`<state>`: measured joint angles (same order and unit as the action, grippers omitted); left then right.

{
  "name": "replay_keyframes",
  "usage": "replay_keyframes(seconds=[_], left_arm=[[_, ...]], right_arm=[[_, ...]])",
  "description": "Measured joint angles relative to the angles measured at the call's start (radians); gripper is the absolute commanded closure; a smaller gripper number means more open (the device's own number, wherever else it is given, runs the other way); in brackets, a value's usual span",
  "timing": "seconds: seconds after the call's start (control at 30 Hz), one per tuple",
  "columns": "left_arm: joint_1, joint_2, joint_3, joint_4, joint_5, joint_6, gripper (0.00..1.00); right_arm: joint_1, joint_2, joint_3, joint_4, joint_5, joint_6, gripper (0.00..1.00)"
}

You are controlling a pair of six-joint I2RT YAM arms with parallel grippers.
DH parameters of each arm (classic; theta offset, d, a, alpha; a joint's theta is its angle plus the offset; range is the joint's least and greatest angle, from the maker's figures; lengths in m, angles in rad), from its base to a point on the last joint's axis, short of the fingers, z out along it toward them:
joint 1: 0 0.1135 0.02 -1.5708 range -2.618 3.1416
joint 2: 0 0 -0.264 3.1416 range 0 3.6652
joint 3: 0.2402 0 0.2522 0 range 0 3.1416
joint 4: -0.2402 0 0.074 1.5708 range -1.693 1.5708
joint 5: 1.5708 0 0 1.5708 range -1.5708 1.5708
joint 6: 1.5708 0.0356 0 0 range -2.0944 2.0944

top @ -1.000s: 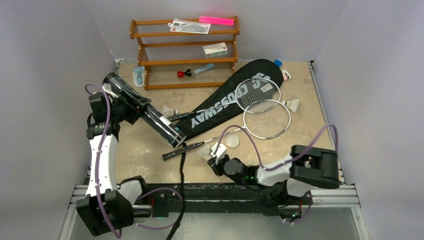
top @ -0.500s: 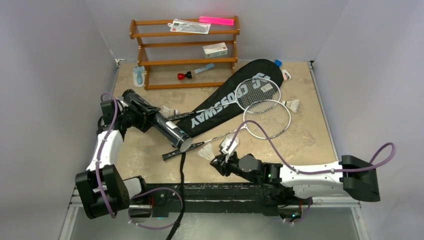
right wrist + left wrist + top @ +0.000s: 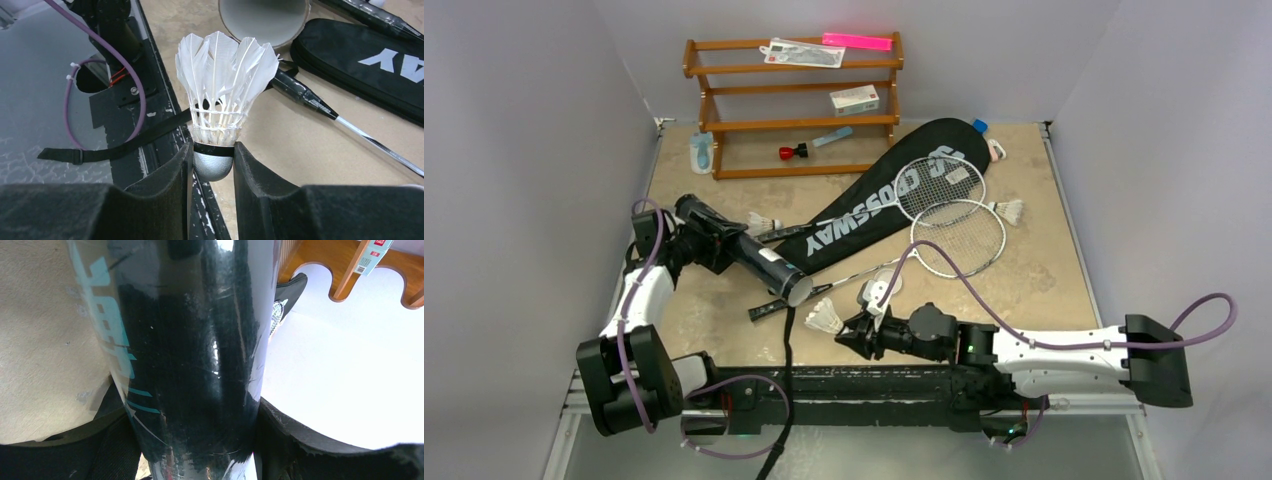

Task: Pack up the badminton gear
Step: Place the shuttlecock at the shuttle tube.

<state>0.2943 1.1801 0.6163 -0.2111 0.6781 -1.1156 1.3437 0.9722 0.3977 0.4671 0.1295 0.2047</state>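
Note:
My left gripper (image 3: pixel 709 243) is shut on the dark tube (image 3: pixel 754 258), held low and slanting, its open mouth (image 3: pixel 797 291) toward the front; the tube fills the left wrist view (image 3: pixel 190 355). My right gripper (image 3: pixel 852 330) is shut on the cork of a white shuttlecock (image 3: pixel 824 317), feathers pointing at the tube mouth (image 3: pixel 264 20); the shuttlecock (image 3: pixel 220 95) sits between my fingers. Two silver rackets (image 3: pixel 957 238) lie on and beside the black CROSSWAY bag (image 3: pixel 889 195). Two more shuttlecocks (image 3: pixel 766 221) (image 3: pixel 1008 210) lie on the table.
The brown wooden rack (image 3: pixel 794 105) stands at the back with a white box (image 3: pixel 854 99) and pink strip (image 3: pixel 857 41). A racket handle (image 3: pixel 789 300) and the bag's black strap (image 3: pixel 788 340) lie by the front edge. A round lid (image 3: pixel 879 291) is near my right gripper.
My left arm lowered and tilted the tube toward the front. My right arm rose, lifting the shuttlecock off the table.

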Motion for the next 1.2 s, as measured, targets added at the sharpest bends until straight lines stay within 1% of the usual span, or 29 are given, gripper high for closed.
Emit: replay_keyframes(seconds=[0.23,0.4,0.73,0.9,1.2], left_arm=[[0.0,0.01,-0.008,0.009,0.018,0.0,0.54],[0.0,0.011,-0.015,0.016,0.034,0.001,0.54],[0.0,0.019,-0.026,0.028,0.079,0.001,0.54],[0.0,0.019,-0.026,0.029,0.083,0.01,0.54],[0.0,0.019,-0.026,0.03,0.096,0.012,0.54]], right_arm=[[0.0,0.006,0.04,-0.005,-0.024,-0.01,0.74],[0.0,0.029,0.046,0.034,-0.032,-0.02,0.74],[0.0,0.164,0.098,0.077,-0.008,-0.043,0.76],[0.0,0.158,0.098,0.095,0.01,-0.045,0.77],[-0.003,0.087,0.098,0.115,0.015,-0.055,0.76]])
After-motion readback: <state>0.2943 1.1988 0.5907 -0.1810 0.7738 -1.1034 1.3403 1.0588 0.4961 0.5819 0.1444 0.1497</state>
